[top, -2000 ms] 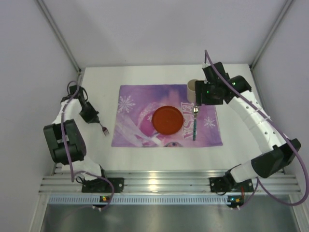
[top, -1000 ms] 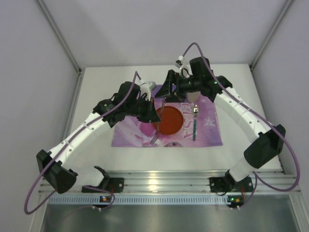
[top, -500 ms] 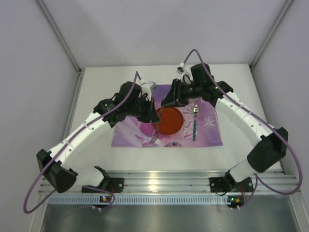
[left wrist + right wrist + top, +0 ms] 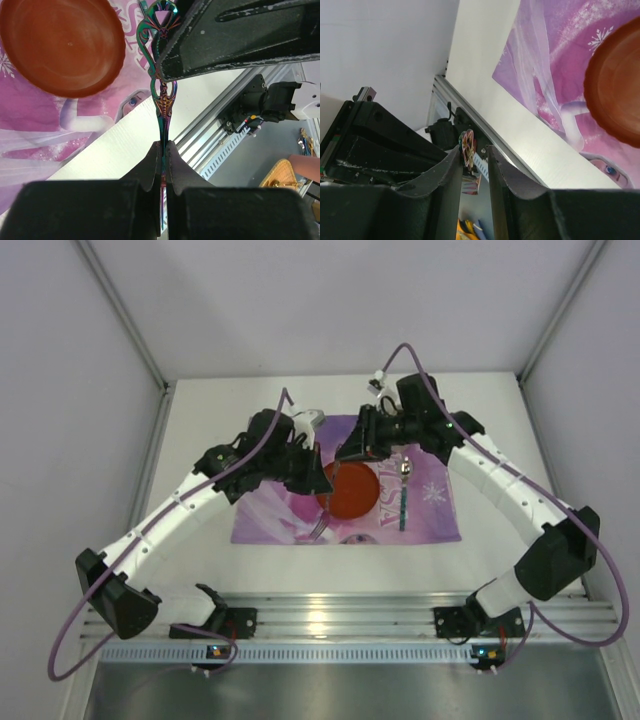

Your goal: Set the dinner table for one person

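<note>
My left gripper (image 4: 322, 480) is shut on an iridescent fork (image 4: 320, 528) and holds it above the placemat (image 4: 270, 510), left of the red plate (image 4: 352, 490). In the left wrist view the fork (image 4: 162, 100) runs from my gripper (image 4: 164, 145) up to its ornate handle end. My right gripper (image 4: 345, 455) is at that handle end. In the right wrist view the handle (image 4: 468, 145) lies between the parted fingers of my right gripper (image 4: 473, 150), against the left one. The white dinner table (image 4: 200, 420) lies under everything.
A spoon (image 4: 403, 495) lies on the placemat right of the plate. The silver rail (image 4: 320, 620) runs along the table's near edge. The plate (image 4: 62, 45) is well below both grippers. White walls enclose the table on three sides.
Both arms have swung in from the table's sides to meet over the placemat, the left one carrying the fork. In the last half second they have barely moved.
</note>
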Motion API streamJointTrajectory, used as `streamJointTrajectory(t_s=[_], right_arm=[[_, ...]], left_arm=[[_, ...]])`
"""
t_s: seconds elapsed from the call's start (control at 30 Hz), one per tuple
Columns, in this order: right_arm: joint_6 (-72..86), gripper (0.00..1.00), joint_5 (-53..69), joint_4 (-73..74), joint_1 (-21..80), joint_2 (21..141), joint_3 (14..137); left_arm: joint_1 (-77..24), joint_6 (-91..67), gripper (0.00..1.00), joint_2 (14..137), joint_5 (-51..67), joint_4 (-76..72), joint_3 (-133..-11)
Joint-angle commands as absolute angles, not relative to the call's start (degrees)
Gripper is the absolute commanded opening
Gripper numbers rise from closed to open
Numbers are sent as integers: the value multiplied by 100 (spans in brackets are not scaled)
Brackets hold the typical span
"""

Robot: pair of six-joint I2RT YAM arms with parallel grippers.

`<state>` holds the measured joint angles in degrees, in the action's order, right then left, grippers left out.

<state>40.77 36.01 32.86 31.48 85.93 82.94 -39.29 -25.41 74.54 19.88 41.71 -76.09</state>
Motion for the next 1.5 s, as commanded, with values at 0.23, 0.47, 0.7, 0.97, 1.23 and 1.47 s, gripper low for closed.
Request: streamJointTrajectory(t_s=[0.23, 0.47, 0.7, 0.97, 1.23, 1.47], right_arm=[[4078, 20, 3367, 3006, 3296, 8745, 8526], [4026, 0, 3191, 2979, 3287, 8526, 8419], [3665, 0, 1497, 4209, 3042, 8272, 9176], [5246, 0, -807, 3245, 2057, 7146, 8841], [5686, 0, -1133, 2594, 1986, 6901, 8834], [5581, 0, -1398, 2320, 1995, 6074, 8025]], left_arm=[[-4025, -2584, 0, 7418, 2259, 4096, -7928], [-4034, -2715, 0, 7313, 1708, 4078, -8032], [-3999, -3655, 98, 7461, -604, 4165, -9270], [-3999, -6255, 92, 7190, -2223, 3465, -9389], [-3946, -9670, 91, 7522, -1118, 857, -7753], [-4175, -10116, 89, 8595, -844, 967, -8955]])
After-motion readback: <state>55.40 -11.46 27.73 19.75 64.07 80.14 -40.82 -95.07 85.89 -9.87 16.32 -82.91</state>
